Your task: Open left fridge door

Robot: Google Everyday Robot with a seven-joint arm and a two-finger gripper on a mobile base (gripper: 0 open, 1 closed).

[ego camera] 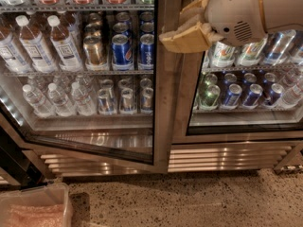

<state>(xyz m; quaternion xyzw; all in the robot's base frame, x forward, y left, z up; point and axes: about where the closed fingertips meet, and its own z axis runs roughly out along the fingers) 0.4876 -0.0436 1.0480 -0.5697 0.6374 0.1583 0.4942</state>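
Observation:
The left fridge door (162,112) is a glass pane in a wide brushed-steel frame. It stands slightly ajar, its bottom edge angled out from the cabinet. Behind it are shelves of bottles and cans (120,51). My gripper (177,30), tan with a white wrist, is at the top of the view. It sits against the door's right-hand steel stile, where the two doors meet.
The twin right door (246,126) is shut over green-and-white cans. A ribbed steel grille (227,157) runs below the doors. A clear plastic bin (33,207) sits on the speckled floor at the bottom left. A dark upright edge (12,162) stands at the far left.

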